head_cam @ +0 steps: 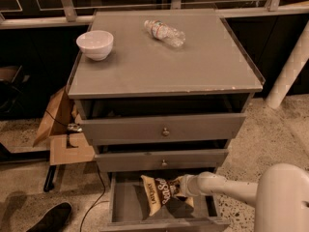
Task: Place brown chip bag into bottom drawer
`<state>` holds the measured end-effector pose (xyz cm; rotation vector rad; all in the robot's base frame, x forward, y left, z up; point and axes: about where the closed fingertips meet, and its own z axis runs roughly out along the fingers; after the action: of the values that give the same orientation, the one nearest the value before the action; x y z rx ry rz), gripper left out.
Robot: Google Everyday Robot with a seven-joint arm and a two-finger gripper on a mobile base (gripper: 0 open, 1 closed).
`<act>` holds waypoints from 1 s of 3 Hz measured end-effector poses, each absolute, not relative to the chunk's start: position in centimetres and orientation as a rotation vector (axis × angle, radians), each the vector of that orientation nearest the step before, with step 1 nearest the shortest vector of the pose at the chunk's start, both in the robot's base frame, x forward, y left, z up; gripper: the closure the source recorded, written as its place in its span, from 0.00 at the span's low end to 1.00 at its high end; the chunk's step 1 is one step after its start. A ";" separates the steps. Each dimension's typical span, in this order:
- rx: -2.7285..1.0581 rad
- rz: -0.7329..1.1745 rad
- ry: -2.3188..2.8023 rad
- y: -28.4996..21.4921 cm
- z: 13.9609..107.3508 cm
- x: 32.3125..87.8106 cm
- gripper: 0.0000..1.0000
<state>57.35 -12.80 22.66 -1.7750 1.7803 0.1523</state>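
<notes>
Brown chip bag (161,197), dark and crinkly with pale ends: down inside the open bottom drawer (126,204), over the middle of the grey floor. Leaning a little, not lying flat. Long way of the bag slanted, from up-left near the back of the drawer to down-right toward the front. White letters on top, facing up.

Just to the right of the bag, touching its right edge: the pincer (179,187). So, from the pincer, bag to the left and a bit toward the front. Reaches in from the right on a pale arm (227,187), low, under the front of the middle drawer (145,161). Still clenched on the bag.

Looks like the last bit of the job, with the bag already inside the low walls. Needs only a letting go, then a pull back to the right, away from the bag, without dragging the bag along. Bare drawer floor to the left of the bag, so room to settle there.

Higher up: the top drawer (203,127), with a small round knob like the middle one. On the counter (159,71), well apart from the bag: a white bowl (95,43) at the left and a clear plastic bottle (164,32) on its side near the back. On the floor to the left: cardboard (60,124) and a black shoe (50,219).
</notes>
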 end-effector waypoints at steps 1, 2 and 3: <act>-1.766 0.148 1.794 -12.6 21.2 58.7 1.00; -1.746 0.163 1.798 -12.1 20.1 60.0 1.00; -1.720 0.177 1.801 -11.6 19.1 61.1 1.00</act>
<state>61.12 -11.56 19.07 -1.7204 1.8008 0.1772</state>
